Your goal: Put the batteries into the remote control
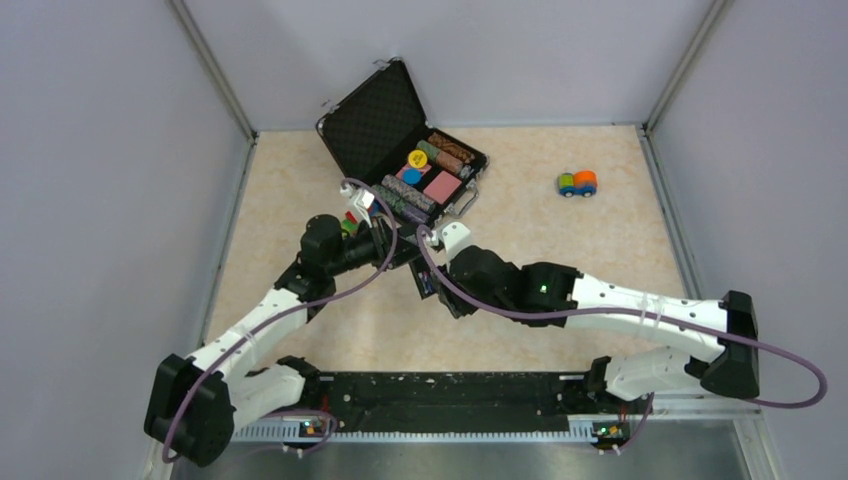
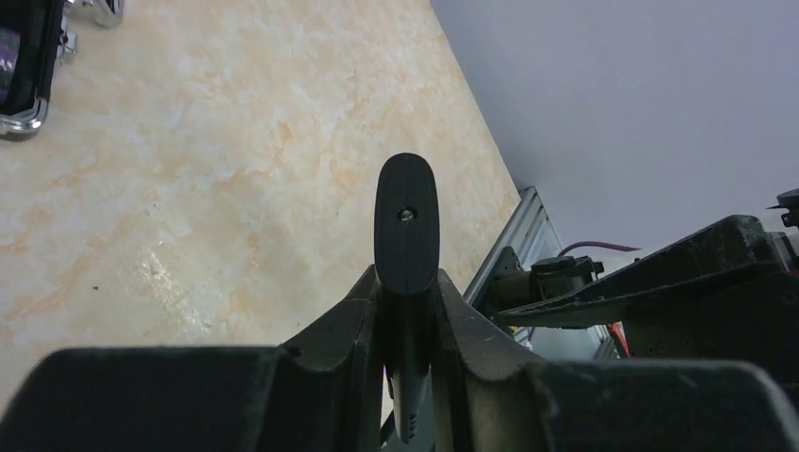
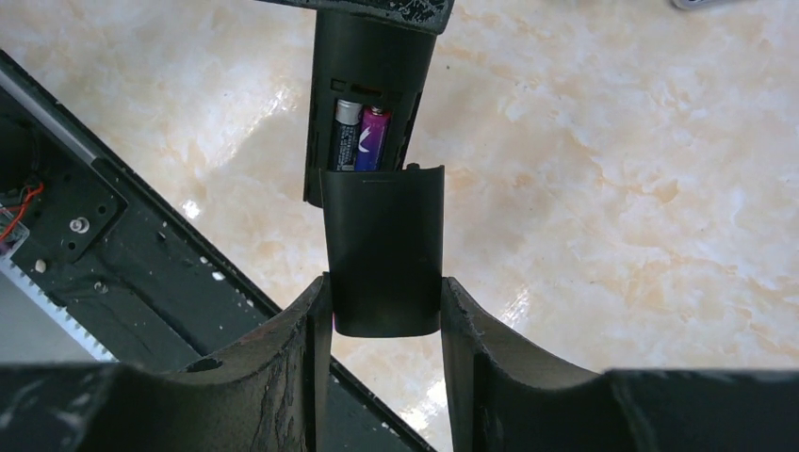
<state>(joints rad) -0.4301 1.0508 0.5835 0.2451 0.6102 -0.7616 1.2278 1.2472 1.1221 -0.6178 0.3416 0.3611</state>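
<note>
Left pincer is clamped on the remote to steady it while right pincer grips the cover against its open bay. Both batteries sit inside; the cover's not caught.

Remote control in front of the open poker chip case
Two batteries lie side by side in its compartment; the back cover overlaps the compartment's near end. A toy car sits right of the case, well apart.

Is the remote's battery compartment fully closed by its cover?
No, the cover, held by the right fingers, leaves both batteries exposed in the remote control.
</note>
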